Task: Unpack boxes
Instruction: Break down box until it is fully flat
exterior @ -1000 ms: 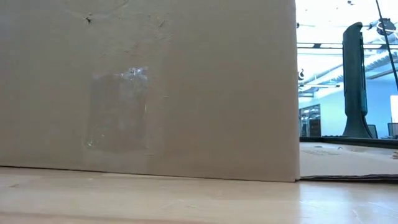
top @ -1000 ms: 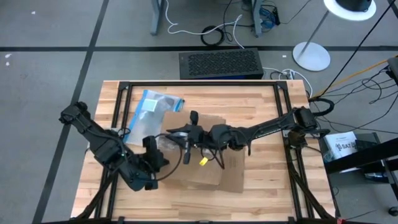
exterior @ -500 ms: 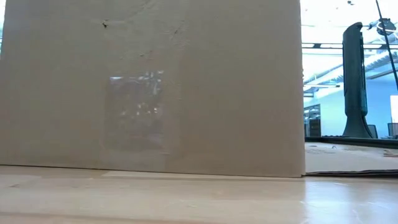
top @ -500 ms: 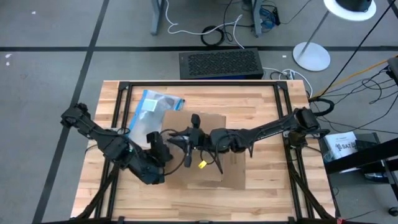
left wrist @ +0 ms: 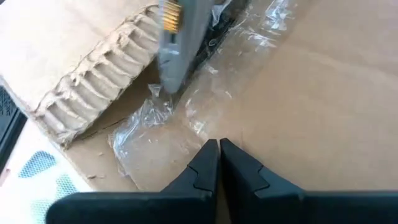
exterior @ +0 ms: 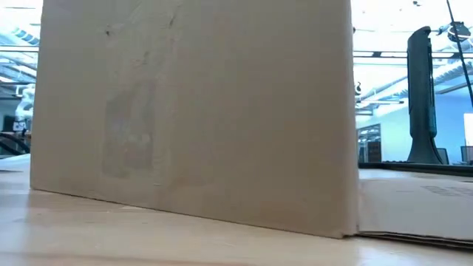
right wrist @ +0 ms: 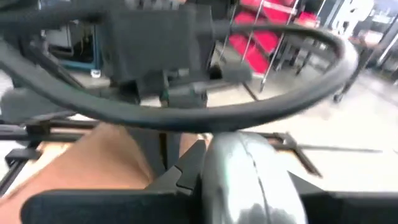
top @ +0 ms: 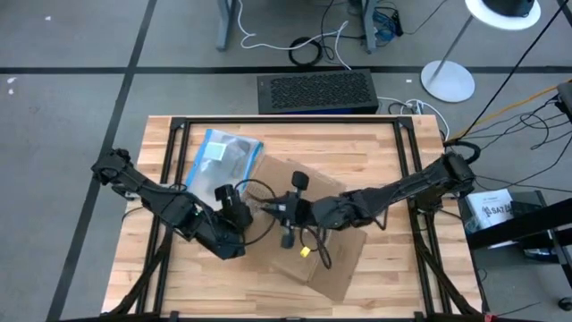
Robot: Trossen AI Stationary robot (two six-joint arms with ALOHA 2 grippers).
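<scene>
Grey floor tiles are surrounding the butcher-block tabletop, with a black grille-topped unit sitting just beyond its far edge and a white lamp base out on the floor past the far right corner.

I am working over the brown corrugated carton, which is lying near the middle of the tabletop and reaching toward the near edge; in the low view its tall side wall is filling most of the picture. A clear plastic pouch with a blue edge is resting toward the far left corner, just beside the carton.

My left pincer is clenched, empty as far as I can see, its tips hovering just above a crumpled strip of clear tape beside the carton's torn corrugated edge. My right pincer is reaching in over the carton's middle and seems to be grasping a slim grey tool; exactly how it is gripping I cannot tell.

I am judging the unpacking only partly done: the pouch may already be out, yet the tape is looking only partly stripped and the flaps are not visibly folded wide.
</scene>
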